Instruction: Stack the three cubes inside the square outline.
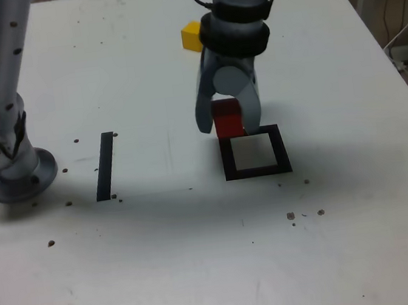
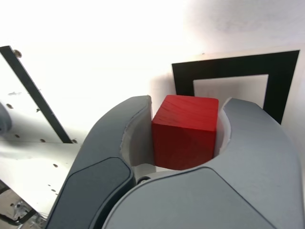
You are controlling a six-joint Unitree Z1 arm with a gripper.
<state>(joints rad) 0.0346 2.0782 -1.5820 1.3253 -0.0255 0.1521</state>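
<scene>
Red cube [image 1: 228,118] is pinched between the gripper [image 1: 229,125]'s jaws near the square outline [image 1: 281,150]'s far left corner in the exterior view, so I'm guessing it's getting lined up for the stack.

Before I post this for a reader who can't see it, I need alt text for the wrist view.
A red cube sits between the grey jaws of the pincer, beside a thick black square outline with a white centre on a white tabletop. A straight black strip lies farther off.
</scene>
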